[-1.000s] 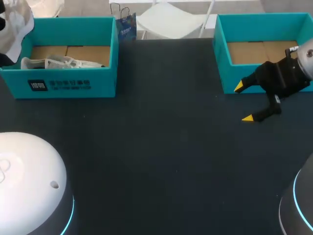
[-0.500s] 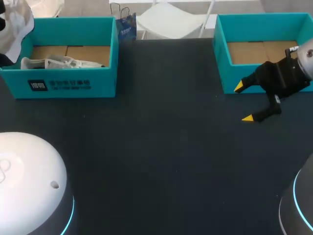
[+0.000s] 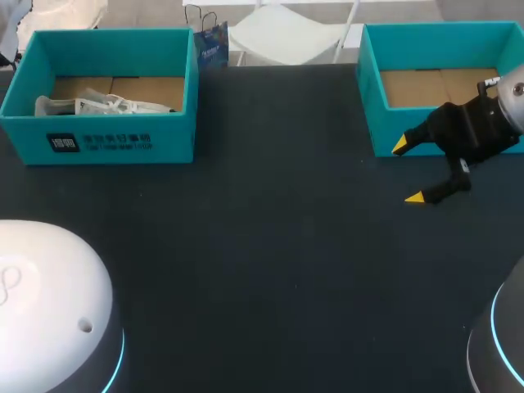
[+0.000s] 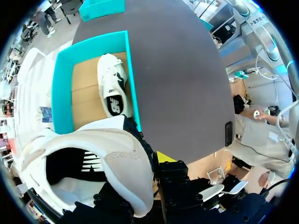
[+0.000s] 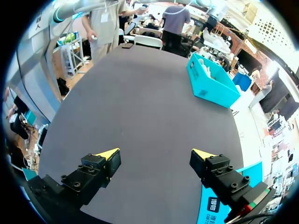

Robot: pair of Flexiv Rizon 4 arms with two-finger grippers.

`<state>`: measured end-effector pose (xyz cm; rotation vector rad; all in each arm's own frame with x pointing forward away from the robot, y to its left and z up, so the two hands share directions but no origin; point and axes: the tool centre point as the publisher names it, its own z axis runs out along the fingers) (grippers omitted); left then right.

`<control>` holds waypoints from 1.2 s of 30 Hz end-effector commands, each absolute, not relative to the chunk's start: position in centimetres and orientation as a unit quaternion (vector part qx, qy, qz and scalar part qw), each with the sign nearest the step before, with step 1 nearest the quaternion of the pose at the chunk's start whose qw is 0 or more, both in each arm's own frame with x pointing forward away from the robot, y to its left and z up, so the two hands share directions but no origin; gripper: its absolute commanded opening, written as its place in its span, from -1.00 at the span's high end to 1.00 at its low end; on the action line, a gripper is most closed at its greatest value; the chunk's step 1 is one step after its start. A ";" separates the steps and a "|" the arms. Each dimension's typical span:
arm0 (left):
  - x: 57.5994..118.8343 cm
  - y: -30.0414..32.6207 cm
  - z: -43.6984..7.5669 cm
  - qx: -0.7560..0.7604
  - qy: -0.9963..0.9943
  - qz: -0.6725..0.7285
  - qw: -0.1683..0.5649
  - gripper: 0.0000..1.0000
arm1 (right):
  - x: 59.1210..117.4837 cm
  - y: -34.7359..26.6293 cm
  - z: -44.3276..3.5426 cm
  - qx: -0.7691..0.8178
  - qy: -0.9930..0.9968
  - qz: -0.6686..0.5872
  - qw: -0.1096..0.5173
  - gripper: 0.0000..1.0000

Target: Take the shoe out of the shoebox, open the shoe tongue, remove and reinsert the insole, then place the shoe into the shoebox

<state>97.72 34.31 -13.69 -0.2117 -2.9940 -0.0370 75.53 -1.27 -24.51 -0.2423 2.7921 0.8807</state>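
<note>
While right jaws gape wide, left jaws grip shoe (image 4: 119, 161).

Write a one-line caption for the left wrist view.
Left gripper holding a white shoe above the teal shoebox, where a second white shoe lies.

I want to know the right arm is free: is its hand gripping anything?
No, the right hand is open, with only bare dark table between its yellow tips.
</note>
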 end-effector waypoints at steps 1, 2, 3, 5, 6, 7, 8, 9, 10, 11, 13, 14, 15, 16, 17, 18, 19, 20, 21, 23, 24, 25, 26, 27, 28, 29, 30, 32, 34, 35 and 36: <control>102.8 33.6 -14.9 -0.070 -0.991 -0.024 0.115 1.00 | 75.6 -1.2 -24.6 -0.082 0.946 0.297 0.101 -1.00; 103.3 33.5 -15.1 -0.075 -0.990 -0.026 0.116 1.00 | 75.6 -1.2 -24.6 -0.082 0.946 0.297 0.101 -1.00; 103.7 33.4 -15.3 -0.075 -0.990 -0.024 0.116 1.00 | 75.6 -1.2 -24.6 -0.082 0.946 0.297 0.101 -1.00; 104.7 33.1 -15.8 -0.070 -0.990 -0.028 0.116 1.00 | 75.6 -1.2 -24.6 -0.082 0.946 0.297 0.101 -1.00; 105.0 33.0 -15.9 -0.069 -0.990 -0.034 0.115 1.00 | 75.6 -1.2 -24.6 -0.082 0.946 0.297 0.101 -1.00; 105.1 32.9 -16.0 -0.069 -0.991 -0.024 0.115 1.00 | 75.6 -1.2 -24.6 -0.082 0.946 0.297 0.101 -1.00; 105.1 32.9 -16.0 -0.069 -0.991 -0.024 0.115 1.00 | 75.6 -1.2 -24.6 -0.082 0.946 0.297 0.101 -1.00; 105.1 32.9 -16.0 -0.069 -0.991 -0.024 0.115 1.00 | 75.6 -1.2 -24.6 -0.082 0.946 0.297 0.101 -1.00; 105.1 32.9 -16.0 -0.069 -0.991 -0.024 0.115 1.00 | 75.6 -1.2 -24.6 -0.082 0.946 0.297 0.101 -1.00; 105.1 32.9 -16.0 -0.069 -0.991 -0.024 0.115 1.00 | 75.6 -1.2 -24.6 -0.082 0.946 0.297 0.101 -1.00; 105.1 32.9 -16.0 -0.069 -0.991 -0.024 0.115 1.00 | 75.6 -1.2 -24.6 -0.082 0.946 0.297 0.101 -1.00; 105.1 32.9 -16.0 -0.069 -0.991 -0.024 0.115 1.00 | 75.6 -1.2 -24.6 -0.082 0.946 0.297 0.101 -1.00; 105.1 32.9 -16.0 -0.069 -0.991 -0.024 0.115 1.00 | 75.6 -1.2 -24.6 -0.082 0.946 0.297 0.101 -1.00; 105.1 32.9 -16.0 -0.069 -0.991 -0.024 0.115 1.00 | 75.6 -1.2 -24.6 -0.082 0.946 0.297 0.101 -1.00; 105.1 32.9 -16.0 -0.069 -0.991 -0.024 0.115 1.00 | 75.6 -1.2 -24.6 -0.082 0.946 0.297 0.101 -1.00; 105.1 32.9 -16.0 -0.069 -0.991 -0.024 0.115 1.00 | 75.6 -1.2 -24.6 -0.082 0.946 0.297 0.101 -1.00; 105.1 32.9 -16.0 -0.069 -0.991 -0.024 0.115 1.00 | 75.6 -1.2 -24.6 -0.082 0.946 0.297 0.101 -1.00; 103.8 32.1 -15.8 -0.170 -0.979 -0.038 0.109 1.00 | 75.6 -1.2 -24.6 -0.082 0.946 0.297 0.101 -1.00; 103.5 32.0 -15.6 -0.238 -0.966 -0.037 0.099 1.00 | 75.6 -1.2 -24.6 -0.082 0.946 0.297 0.101 -1.00; 102.7 32.3 -15.3 -0.411 -0.906 -0.079 0.061 1.00 | 75.6 -1.2 -24.6 -0.082 0.946 0.297 0.101 -1.00; 102.7 32.3 -15.3 -0.411 -0.906 -0.079 0.061 1.00 | 75.6 -1.2 -24.6 -0.082 0.946 0.297 0.101 -1.00; 102.5 33.0 -15.4 -0.501 -0.858 -0.105 0.052 1.00 | 75.6 -1.2 -24.6 -0.082 0.946 0.297 0.101 -1.00; 102.9 33.3 -15.4 -0.553 -0.822 -0.131 0.047 1.00 | 75.6 -1.2 -24.6 -0.082 0.946 0.297 0.101 -1.00; 103.5 33.7 -15.4 -0.610 -0.778 -0.143 0.042 1.00 | 75.6 -1.2 -24.6 -0.082 0.946 0.297 0.101 -1.00; 103.7 33.9 -15.4 -0.629 -0.762 -0.150 0.037 1.00 | 75.6 -1.2 -24.6 -0.082 0.946 0.297 0.101 -1.00; 104.2 34.1 -15.4 -0.663 -0.729 -0.163 0.046 1.00 | 75.6 -1.2 -24.6 -0.082 0.946 0.297 0.101 -1.00; 104.4 34.6 -15.4 -0.709 -0.683 -0.174 0.032 1.00 | 75.6 -1.2 -24.6 -0.082 0.946 0.297 0.101 -1.00; 104.8 35.4 -15.1 -0.780 -0.600 -0.170 0.047 1.00 | 75.6 -1.2 -24.6 -0.082 0.946 0.297 0.101 -1.00; 105.7 36.0 -14.6 -0.828 -0.532 -0.172 0.036 1.00 | 75.6 -1.2 -24.6 -0.082 0.946 0.297 0.101 -1.00; 106.0 36.1 -14.4 -0.830 -0.530 -0.172 0.027 1.00 | 75.6 -1.2 -24.6 -0.082 0.946 0.297 0.101 -1.00; 106.0 36.1 -14.4 -0.830 -0.530 -0.172 0.027 1.00 | 75.6 -1.2 -24.6 -0.082 0.946 0.297 0.101 -1.00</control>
